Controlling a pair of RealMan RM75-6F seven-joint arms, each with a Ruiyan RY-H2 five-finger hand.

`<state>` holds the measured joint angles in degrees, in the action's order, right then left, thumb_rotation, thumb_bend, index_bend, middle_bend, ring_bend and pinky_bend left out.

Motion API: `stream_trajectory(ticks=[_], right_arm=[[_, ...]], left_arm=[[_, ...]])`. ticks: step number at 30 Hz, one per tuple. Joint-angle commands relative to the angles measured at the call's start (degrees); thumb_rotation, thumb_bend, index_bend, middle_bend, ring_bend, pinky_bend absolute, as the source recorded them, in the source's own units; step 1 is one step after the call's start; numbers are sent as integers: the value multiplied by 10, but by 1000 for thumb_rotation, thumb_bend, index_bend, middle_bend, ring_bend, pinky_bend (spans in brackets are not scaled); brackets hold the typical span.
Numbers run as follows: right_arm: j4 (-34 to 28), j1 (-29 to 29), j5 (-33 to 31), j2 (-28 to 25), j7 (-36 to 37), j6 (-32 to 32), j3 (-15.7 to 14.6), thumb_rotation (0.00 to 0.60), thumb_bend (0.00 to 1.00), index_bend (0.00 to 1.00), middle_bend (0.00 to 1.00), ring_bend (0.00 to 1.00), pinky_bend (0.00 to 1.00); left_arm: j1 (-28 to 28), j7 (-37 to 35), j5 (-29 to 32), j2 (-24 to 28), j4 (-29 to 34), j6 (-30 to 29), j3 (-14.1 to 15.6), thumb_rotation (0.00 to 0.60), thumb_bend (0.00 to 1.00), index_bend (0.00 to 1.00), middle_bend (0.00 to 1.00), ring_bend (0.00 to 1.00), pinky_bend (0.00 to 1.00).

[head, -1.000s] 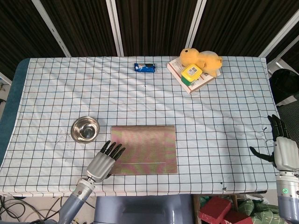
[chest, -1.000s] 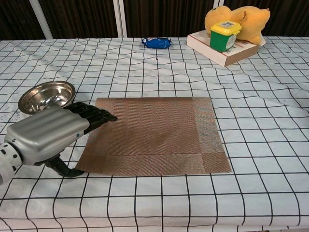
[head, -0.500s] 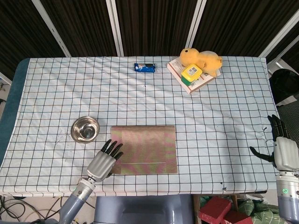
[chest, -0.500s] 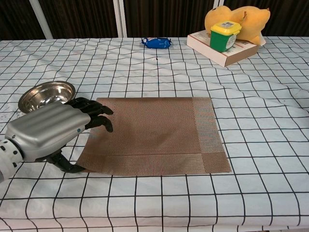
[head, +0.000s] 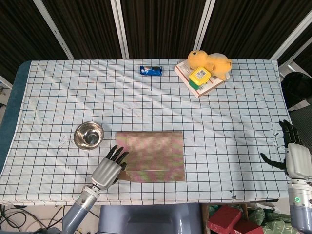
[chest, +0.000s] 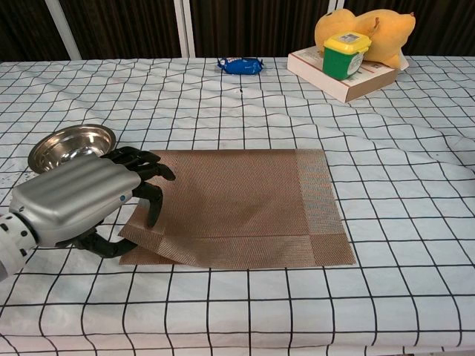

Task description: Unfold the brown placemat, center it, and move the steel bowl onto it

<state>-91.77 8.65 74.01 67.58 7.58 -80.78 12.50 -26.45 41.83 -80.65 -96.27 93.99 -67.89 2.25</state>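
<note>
Left hand (chest: 78,204), at the placemat's front-left corner: palm down, dark fingers (chest: 148,167) curled downward, thumb tucked beneath and pinching a lifted corner. Its forearm (head: 78,214) rises from below the front edge. Right hand (head: 294,156), off the table's right edge: level, pointing forward, fingers spread apart, holding nothing.

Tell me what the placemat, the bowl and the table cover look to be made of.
Placemat: looks like woven vinyl or fibre, matte brown, with a fine ribbed weave and a wider border band; its left corner bends where the left hand pinches it.
Bowl: polished steel, going by the mirror-like glints.
Table cover: thin white cloth with a dark grid, wrinkled.
</note>
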Motion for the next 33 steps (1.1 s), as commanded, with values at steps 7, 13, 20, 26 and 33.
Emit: stream_trajectory(ticks=[7,13,20,26,33], right_arm=[[-1,0,0,-1,2,1,0,600,115,0,0,0,158],[-2,0,0,-1,4,1,0,600,117,0,0,0,158],[-2,0,0,-2,6,1,0,600,118,0,0,0,158],[-3,-1,-1,-3,11,1,2,600,120,0,0,0,158],[-3,-1,2,-3,11,0,0,600,123,0,0,0,158]], left_arm=[[0,1,2,2,3,3,-2,600,410,511,162,2,46],[0,-3,-1,6,10,2,-4,600,415,534,163,2,48],[0,-6,-6,16,24,2,-3,600,414,553,166,2,48],[6,-4,-22,43,48,-8,12,600,415,560,173,2,48],[17,-20,-42,75,75,-22,24,600,415,564,177,2,48]])
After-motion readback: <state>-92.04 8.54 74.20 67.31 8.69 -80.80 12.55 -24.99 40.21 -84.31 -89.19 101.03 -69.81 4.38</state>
